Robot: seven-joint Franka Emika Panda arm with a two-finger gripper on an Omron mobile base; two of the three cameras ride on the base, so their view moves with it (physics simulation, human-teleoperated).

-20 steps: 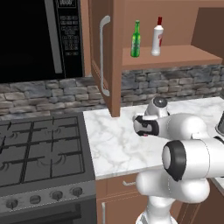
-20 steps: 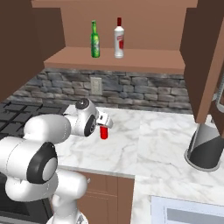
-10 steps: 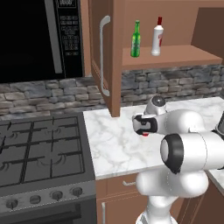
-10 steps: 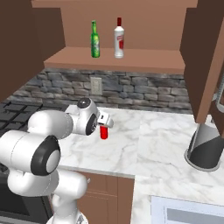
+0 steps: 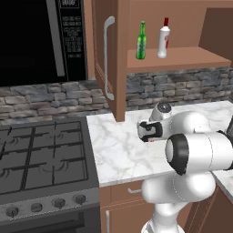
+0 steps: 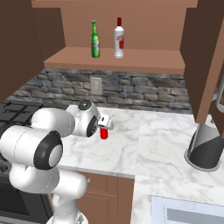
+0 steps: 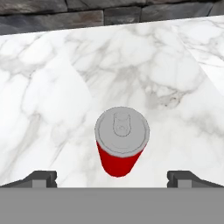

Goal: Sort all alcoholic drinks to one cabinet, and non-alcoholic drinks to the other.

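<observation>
My end effector [image 7: 112, 178] hangs spread wide above the red can [image 7: 121, 147], which stands upright on the marble bench [image 7: 52, 96]; green bottle [image 6: 94, 40] and white bottle [image 6: 118, 38] stand side by side on the cabinet shelf [image 6: 131, 62]

Rendered feeds, all sharp from here; I see no blur, grain or edge distortion. Light is even and soft, seemingly from above. The marble surface [image 7: 52, 78] reads bright, with faint grey veins crossing it in the hand view. The microwave [image 5: 41, 41] at upper left of the left base view is near black. Small highlights on my arm's white shells.
</observation>
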